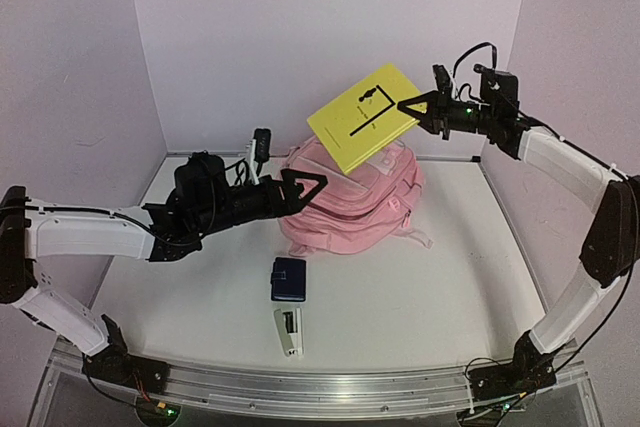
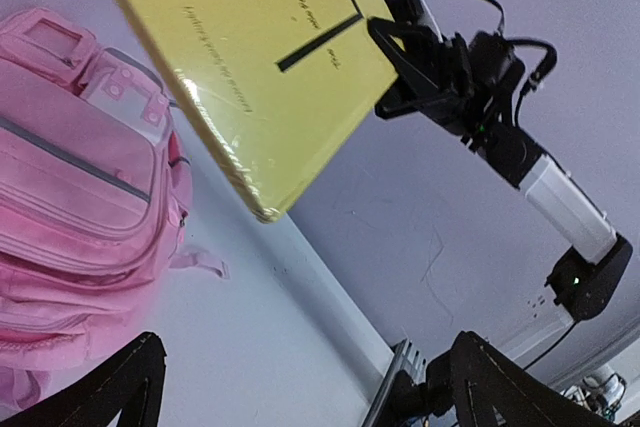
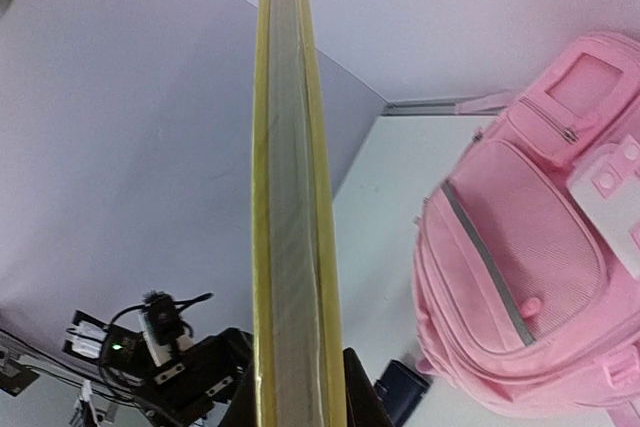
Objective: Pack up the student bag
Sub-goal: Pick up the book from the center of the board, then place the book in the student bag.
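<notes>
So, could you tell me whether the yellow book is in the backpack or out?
Out: the right tool holds the yellow book aloft above the pink backpack.

The yellow book (image 1: 365,115) covers part of the student bag (image 1: 345,207); its print is illegible.

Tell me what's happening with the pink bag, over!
Left tool open beside student bag. Right tool shut on yellow book, raised near the bag. Blue case and white stapler lie in front, not in the way.
</notes>
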Robot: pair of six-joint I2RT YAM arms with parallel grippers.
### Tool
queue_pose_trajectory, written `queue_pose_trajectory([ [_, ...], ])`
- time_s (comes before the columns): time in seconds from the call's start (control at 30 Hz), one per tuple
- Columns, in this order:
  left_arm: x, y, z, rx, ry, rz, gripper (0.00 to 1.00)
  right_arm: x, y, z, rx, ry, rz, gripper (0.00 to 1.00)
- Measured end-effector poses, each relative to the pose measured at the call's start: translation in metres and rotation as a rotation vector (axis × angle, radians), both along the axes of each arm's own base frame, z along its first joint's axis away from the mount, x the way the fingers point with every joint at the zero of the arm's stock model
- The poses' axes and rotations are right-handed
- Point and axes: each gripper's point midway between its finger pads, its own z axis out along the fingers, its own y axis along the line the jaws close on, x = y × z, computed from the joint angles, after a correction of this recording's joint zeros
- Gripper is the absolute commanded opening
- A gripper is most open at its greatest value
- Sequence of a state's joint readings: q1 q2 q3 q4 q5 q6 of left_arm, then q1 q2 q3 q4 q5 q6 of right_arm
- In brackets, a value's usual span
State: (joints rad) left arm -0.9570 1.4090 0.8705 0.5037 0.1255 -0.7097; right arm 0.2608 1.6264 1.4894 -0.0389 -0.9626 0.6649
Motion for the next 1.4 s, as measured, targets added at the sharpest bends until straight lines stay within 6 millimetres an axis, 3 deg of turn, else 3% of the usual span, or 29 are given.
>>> queue_pose_trajectory([
  [0.1,0.013,0.011,0.007,-0.060,0.028,0.009,1.00,0.001,0.005,0.013,0.109,0.014,0.012,0.00],
  [0.33,0.011,0.009,0.036,-0.252,0.039,-0.117,0.97,-0.020,0.031,0.019,0.221,0.048,0.103,0.00],
  [0.57,0.019,0.007,0.030,-0.348,0.085,-0.174,0.87,-0.044,0.056,0.018,0.239,0.069,0.200,0.00],
  [0.8,0.014,0.011,0.037,-0.438,0.076,-0.213,0.65,-0.054,0.066,0.019,0.250,0.061,0.235,0.00],
  [1.13,0.020,0.024,0.043,-0.502,0.057,-0.199,0.53,-0.062,0.073,0.008,0.246,0.088,0.262,0.00],
  [1.3,0.023,0.026,0.042,-0.493,0.058,-0.177,0.33,-0.067,0.082,0.002,0.242,0.101,0.283,0.00],
  [1.33,0.023,0.027,0.041,-0.490,0.059,-0.169,0.24,-0.068,0.084,0.001,0.241,0.105,0.288,0.03],
  [1.4,0.023,0.030,0.042,-0.484,0.058,-0.155,0.11,-0.070,0.087,-0.001,0.239,0.104,0.298,0.22],
])
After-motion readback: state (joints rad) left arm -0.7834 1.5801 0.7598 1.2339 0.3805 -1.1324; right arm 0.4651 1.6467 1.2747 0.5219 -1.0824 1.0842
